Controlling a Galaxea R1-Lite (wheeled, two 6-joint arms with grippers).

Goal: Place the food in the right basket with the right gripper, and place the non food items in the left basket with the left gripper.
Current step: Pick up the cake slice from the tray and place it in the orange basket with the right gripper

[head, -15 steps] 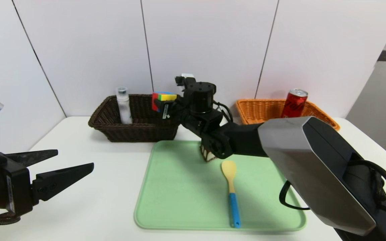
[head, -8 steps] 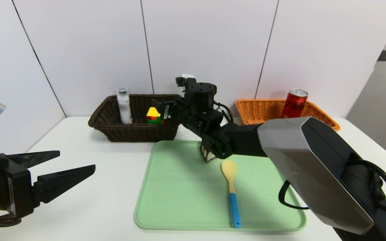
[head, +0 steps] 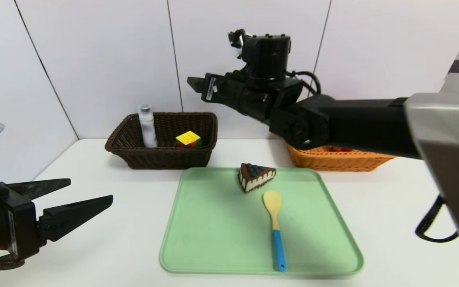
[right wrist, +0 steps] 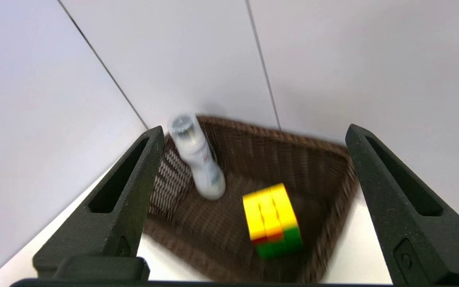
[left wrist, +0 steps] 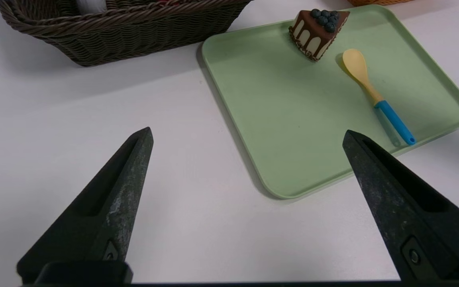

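In the head view, my right pincer (head: 196, 84) hangs above and just beside the dark basket (head: 165, 157), its arm stretching across in front of the orange basket (head: 337, 164). That arm hides most of the orange basket and would have to swing clear before anything is set in there. The cake wedge (head: 256, 177) sits at the far edge of the green tray (head: 213, 239), point of the spoon's bowl just beside it. I judge the cake light and perhaps soft, its berries easily spoiled: I would take it low across its sides, gently, never from the top. The spoon (head: 278, 243) looks stiff and light; its blue handle may be slick, so I would grip near its middle. My left pincer (head: 79, 209) waits over the table (head: 106, 251), well apart from the tray.

In the left wrist view, that pincer stands wide, nothing between its fingers (left wrist: 130, 191). The spoon lies flat, so the tips must go low without scraping the tray.

In the right wrist view, my right pincer is wide too and empty. Beyond it, the cube (right wrist: 273, 219) and the upright-leaning bottle (right wrist: 199, 159) lie within the dark basket.
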